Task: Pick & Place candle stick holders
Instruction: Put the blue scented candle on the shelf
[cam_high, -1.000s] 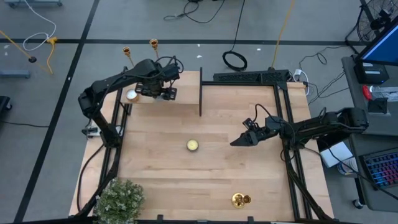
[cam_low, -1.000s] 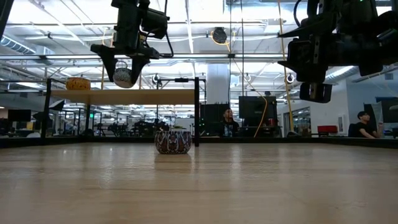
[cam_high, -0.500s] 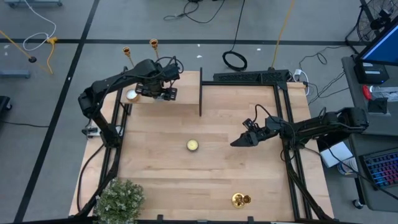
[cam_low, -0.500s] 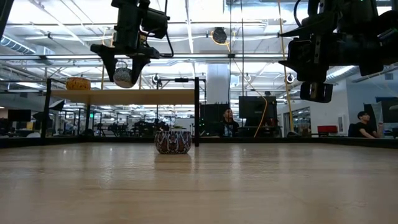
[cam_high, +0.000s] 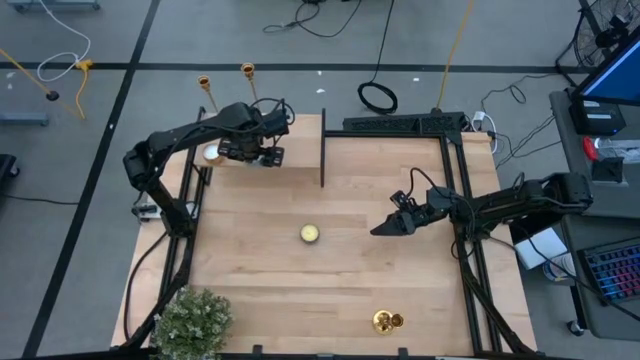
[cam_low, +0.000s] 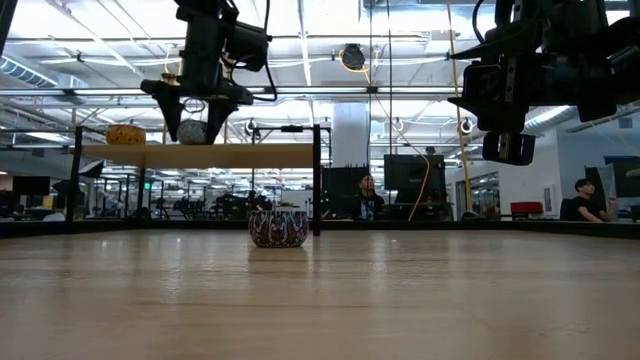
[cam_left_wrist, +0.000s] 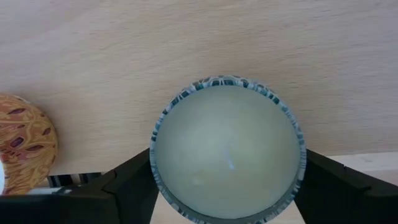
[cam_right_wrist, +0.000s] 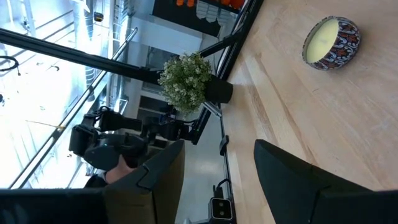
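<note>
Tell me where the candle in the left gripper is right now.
In the high view, the pale candle sits clamped in the left gripper, above the raised shelf at the table's far-left corner, beside an orange patterned candle.

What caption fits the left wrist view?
Left end effector gripping a pale candle tin above the wooden shelf.

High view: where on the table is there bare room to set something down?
Bare wood lies between the tealight, the plant and the gold pieces. The far-left shelf is crowded: the left gripper holds a candle tin there. The right gripper hovers mid-right.
</note>
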